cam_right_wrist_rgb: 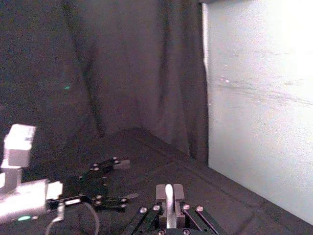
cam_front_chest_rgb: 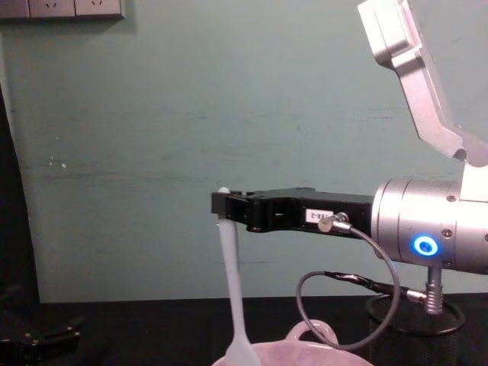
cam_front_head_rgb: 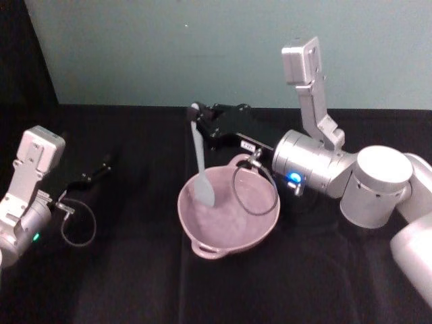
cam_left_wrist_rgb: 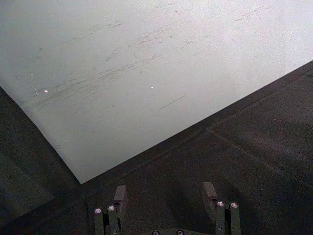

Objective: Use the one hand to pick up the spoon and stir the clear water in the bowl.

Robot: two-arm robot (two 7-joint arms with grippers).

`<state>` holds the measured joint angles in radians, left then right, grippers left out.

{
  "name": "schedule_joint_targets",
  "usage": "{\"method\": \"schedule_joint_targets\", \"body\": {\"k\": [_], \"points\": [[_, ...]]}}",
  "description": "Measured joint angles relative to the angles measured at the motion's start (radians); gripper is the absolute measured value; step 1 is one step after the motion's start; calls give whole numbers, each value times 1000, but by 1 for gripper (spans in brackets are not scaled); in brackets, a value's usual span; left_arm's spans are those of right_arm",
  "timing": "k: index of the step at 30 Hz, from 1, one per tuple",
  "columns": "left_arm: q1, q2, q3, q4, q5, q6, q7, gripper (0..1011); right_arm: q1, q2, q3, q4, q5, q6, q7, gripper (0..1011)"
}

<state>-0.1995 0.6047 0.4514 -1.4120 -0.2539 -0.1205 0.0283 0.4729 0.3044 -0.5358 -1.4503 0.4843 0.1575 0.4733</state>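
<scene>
- The right end effector [cam_front_head_rgb: 196,113] is closed on the top of the spoon [cam_front_head_rgb: 200,158] handle and is positioned above the far rim of the bowl [cam_front_head_rgb: 233,244].
- The spoon hangs almost upright. In the head view its flat head lies inside the bowl outline, on the robot's left side of the interior.
- Contact between spoon head and bowl floor cannot be determined. The water surface cannot be made out.
- In the chest view the right end effector [cam_front_chest_rgb: 223,204] extends level from the right, with the handle tip just above its fingers. The spoon [cam_front_chest_rgb: 231,274] runs down to the bowl [cam_front_chest_rgb: 297,357], which the lower frame edge cuts off.
- The chest view also shows a black mesh cup [cam_front_chest_rgb: 415,335] beyond the bowl, partly covered by the right wrist and its grey cable [cam_front_chest_rgb: 381,259].
- In the right wrist view the right end effector [cam_right_wrist_rgb: 169,188] has both fingers pressed against the spoon [cam_right_wrist_rgb: 168,205] handle. The spoon head and the bowl lie outside this frame.
- The left end effector [cam_front_head_rgb: 104,164] rests low over the black desk [cam_front_head_rgb: 135,270], well apart from the bowl. Its dark fingers are hard to separate from the cloth in the head view.
- The left wrist view shows the left end effector [cam_left_wrist_rgb: 165,193] with fingers spread and nothing between them. The right wrist view shows the left end effector [cam_right_wrist_rgb: 122,181] the same way.
</scene>
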Motion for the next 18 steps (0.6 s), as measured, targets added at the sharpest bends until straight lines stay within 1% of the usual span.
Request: {"method": "schedule_joint_targets", "body": {"k": [3,7,13,16,18], "points": [[0,0,0,0,0,0,0,1012,14,-4,14,36,6,-8,-10,96],[0,0,0,0,0,0,0,1011,17,2,30,56,4,-16,-33,96],[0,0,0,0,0,0,0,1011,3,25,60,48,-5,-19,-61,96],[0,0,0,0,0,0,0,1011,-15,43,79,26,-11,-19,-73,96],[0,0,0,0,0,0,0,1011,-23,47,86,17,-11,-20,-78,96]]}}
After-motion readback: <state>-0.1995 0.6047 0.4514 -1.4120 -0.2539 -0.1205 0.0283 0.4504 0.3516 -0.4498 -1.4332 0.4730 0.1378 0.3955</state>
